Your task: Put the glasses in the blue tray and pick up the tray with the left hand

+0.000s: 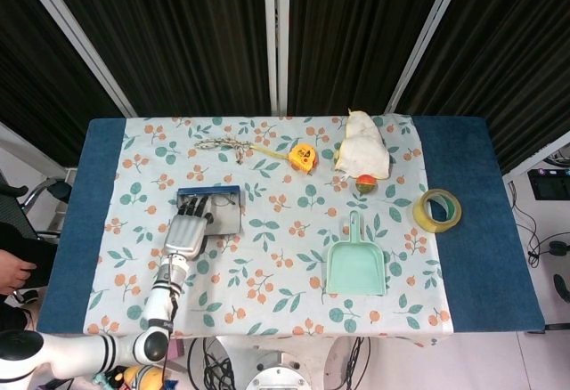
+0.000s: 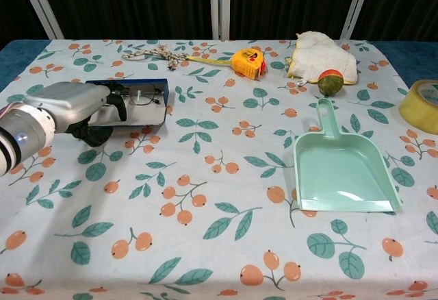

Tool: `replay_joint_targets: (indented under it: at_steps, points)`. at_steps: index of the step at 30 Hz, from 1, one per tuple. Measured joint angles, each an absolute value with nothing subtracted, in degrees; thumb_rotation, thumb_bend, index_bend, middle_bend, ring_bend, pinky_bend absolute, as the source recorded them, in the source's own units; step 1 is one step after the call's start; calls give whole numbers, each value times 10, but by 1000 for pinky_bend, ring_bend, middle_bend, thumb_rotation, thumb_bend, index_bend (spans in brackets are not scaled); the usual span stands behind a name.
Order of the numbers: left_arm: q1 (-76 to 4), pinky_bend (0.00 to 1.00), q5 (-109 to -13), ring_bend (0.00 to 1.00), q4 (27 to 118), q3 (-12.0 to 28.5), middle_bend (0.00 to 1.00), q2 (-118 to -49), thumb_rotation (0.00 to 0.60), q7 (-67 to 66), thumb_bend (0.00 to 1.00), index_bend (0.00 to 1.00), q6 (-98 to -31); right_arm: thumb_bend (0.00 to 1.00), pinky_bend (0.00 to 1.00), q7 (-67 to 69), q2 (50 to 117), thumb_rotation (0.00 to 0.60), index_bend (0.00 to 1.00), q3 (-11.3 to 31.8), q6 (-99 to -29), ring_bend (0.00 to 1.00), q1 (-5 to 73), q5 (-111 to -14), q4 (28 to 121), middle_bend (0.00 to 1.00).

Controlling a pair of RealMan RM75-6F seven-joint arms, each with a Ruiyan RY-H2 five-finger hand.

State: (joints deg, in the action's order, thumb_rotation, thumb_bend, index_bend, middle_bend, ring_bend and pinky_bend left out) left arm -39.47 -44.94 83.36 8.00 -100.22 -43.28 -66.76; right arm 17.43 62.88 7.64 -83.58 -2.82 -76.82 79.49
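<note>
Tape roll (image 2: 423,105) cropped at edge

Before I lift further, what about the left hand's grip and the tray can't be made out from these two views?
- Head view: the left hand covers the blue tray's near edge.
- Chest view: the hand hides the tray's left part; whether the underside clears the table is unclear.
- Glasses: left side hidden behind fingers.
- Right hand: in neither view.

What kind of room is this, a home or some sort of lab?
Most likely a lab or test booth: black curtains on a metal frame enclose the table, loose cables lie on the floor, and a robot hand holds a blue tray.
</note>
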Motion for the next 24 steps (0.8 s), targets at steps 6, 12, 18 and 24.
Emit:
replay_joint_targets:
  at_steps: [6,12,18,24]
  points:
    - [-391,149,-466,28,826,82,40,-1007,600,-416,567,432,-671,222,0,174,629,600,0,76,-833,0,-28,-766,793,0]
    - [-385,149,-490,28,816,88,50,-1011,600,-374,533,382,-670,222,0,172,628,600,0,77,-833,0,-28,-766,795,0]
    - [-373,149,-522,29,796,88,51,-1020,600,-329,533,390,-671,222,0,171,629,600,0,77,-831,0,-27,-766,794,0]
    - [-360,149,-564,29,771,86,50,-1036,600,-297,534,491,-691,223,0,169,629,600,0,77,-833,0,-26,-768,796,0]
